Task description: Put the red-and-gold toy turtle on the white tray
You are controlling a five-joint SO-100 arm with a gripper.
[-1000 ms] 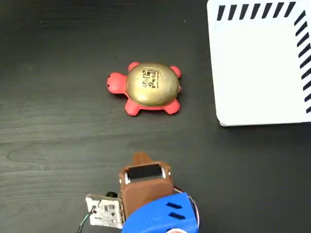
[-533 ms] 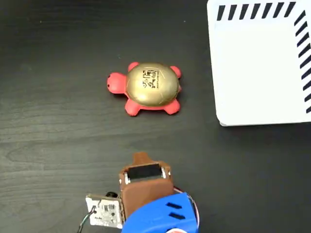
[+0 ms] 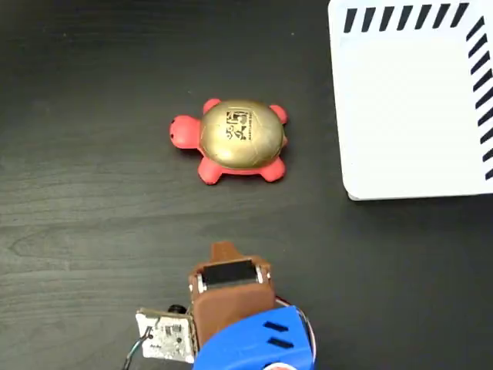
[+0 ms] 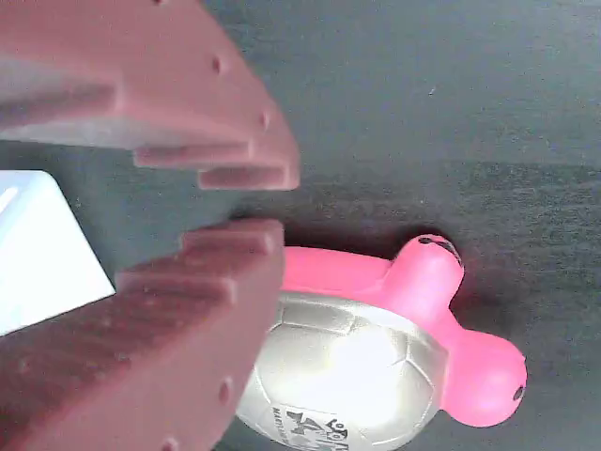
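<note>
On dark woodgrain table, red-and-gold toy turtle, white tray top right, pincer slightly parted, empty.

The arm enters at the bottom centre of the fixed view, blue link below, brown gripper pointing up-frame. In the wrist view its two brown toothed fingers fill the left side, tips slightly apart
</note>
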